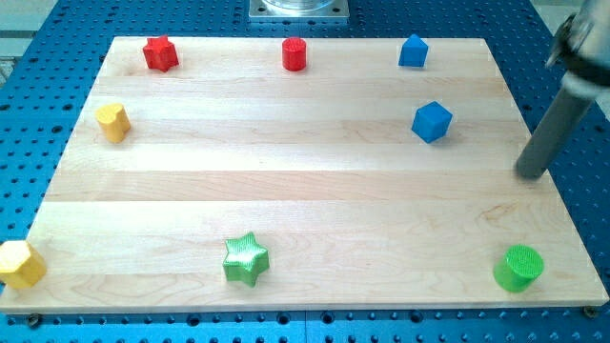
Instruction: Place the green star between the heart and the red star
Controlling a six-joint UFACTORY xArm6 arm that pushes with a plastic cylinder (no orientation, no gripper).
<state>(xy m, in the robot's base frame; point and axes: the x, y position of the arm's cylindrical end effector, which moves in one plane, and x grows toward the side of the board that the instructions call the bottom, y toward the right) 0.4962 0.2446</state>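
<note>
The green star (pixel 246 259) lies near the board's bottom edge, left of the middle. The red star (pixel 160 53) sits at the top left. A yellow block (pixel 112 122) that looks like the heart lies below the red star, near the left edge. My tip (pixel 530 175) is at the board's right edge, about halfway up. It is far to the right of the green star and touches no block. The nearest block to the tip is a blue cube (pixel 431 122), to its upper left.
A red cylinder (pixel 294 54) and a blue block (pixel 413 50) sit along the top edge. A yellow hexagon (pixel 19 264) is at the bottom left corner. A green cylinder (pixel 518 268) is at the bottom right. The wooden board (pixel 315 191) rests on a blue perforated table.
</note>
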